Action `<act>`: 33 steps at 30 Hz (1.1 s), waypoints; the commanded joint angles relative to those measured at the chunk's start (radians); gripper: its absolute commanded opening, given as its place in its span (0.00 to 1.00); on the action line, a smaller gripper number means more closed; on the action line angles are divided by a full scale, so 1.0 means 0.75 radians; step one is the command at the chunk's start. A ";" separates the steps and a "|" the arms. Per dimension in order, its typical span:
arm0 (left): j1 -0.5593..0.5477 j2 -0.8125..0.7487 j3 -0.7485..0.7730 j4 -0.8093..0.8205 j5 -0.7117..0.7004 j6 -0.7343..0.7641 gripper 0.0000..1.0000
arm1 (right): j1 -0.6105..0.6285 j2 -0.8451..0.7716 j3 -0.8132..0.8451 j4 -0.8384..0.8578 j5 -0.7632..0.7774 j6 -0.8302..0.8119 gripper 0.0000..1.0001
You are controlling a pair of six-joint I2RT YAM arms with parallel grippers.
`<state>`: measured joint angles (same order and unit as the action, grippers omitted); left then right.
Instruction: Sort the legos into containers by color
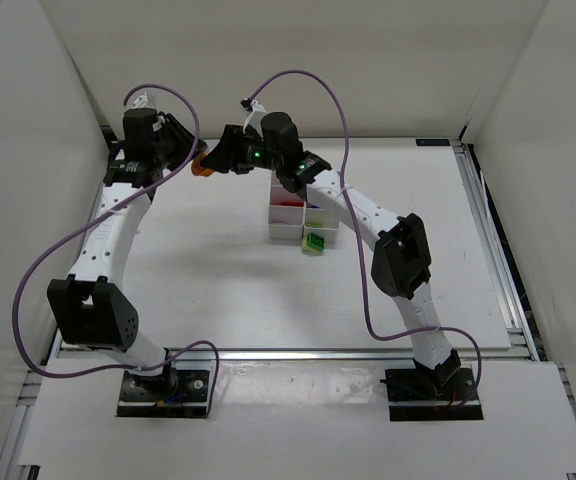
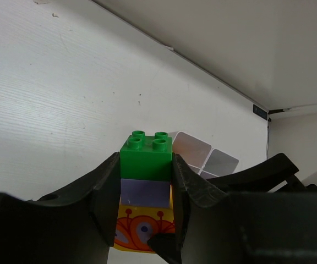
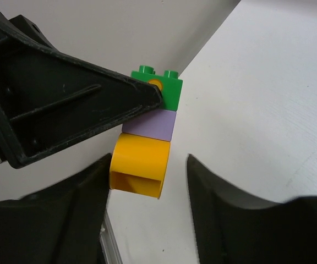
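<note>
The left gripper (image 2: 146,169) clamps a stack of legos (image 2: 145,192), green over pale purple over yellow. The right gripper (image 3: 147,162) stands spread either side of its yellow base. The containers (image 1: 284,230) sit to their right, a green lego (image 1: 315,242) just beside

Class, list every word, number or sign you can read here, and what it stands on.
No text is readable.
Small dark label at the white table's far edge: too small to read.
Yellow plastic brick, bottom of the three-brick stack: orange printed pattern, no letters.
</note>
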<state>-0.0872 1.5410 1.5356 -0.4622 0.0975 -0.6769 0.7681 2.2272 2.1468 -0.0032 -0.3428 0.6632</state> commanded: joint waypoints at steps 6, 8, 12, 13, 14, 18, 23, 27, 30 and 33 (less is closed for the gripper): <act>0.000 -0.073 -0.014 0.033 0.040 0.035 0.10 | 0.009 0.008 0.056 0.051 -0.013 -0.011 0.24; 0.000 -0.071 -0.019 0.050 0.044 0.039 0.10 | 0.009 0.006 0.054 0.055 -0.015 -0.015 0.04; 0.000 -0.065 -0.035 0.076 -0.001 0.080 0.10 | 0.009 -0.016 0.024 0.070 -0.022 -0.023 0.00; 0.000 -0.063 -0.033 0.086 -0.023 0.088 0.10 | 0.011 -0.026 0.015 0.072 -0.022 -0.027 0.00; 0.000 -0.060 -0.035 0.091 -0.050 0.097 0.10 | 0.009 -0.037 -0.001 0.074 -0.024 -0.027 0.00; 0.000 -0.046 -0.035 0.131 -0.232 0.127 0.10 | 0.015 -0.067 -0.036 0.062 -0.034 -0.025 0.00; 0.002 -0.001 0.004 0.172 -0.420 0.229 0.10 | 0.017 -0.135 -0.126 0.049 -0.040 -0.021 0.00; 0.000 0.009 0.016 0.221 -0.516 0.266 0.10 | 0.019 -0.180 -0.205 0.053 -0.042 -0.025 0.00; 0.002 0.013 0.028 0.234 -0.533 0.297 0.10 | 0.001 -0.217 -0.254 0.045 -0.026 -0.062 0.00; 0.010 0.005 0.024 0.234 -0.531 0.332 0.10 | -0.036 -0.264 -0.293 0.019 0.013 -0.164 0.00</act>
<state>-0.0868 1.5635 1.5177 -0.3183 -0.2573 -0.4721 0.7734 2.1296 1.9427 -0.0051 -0.3622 0.6178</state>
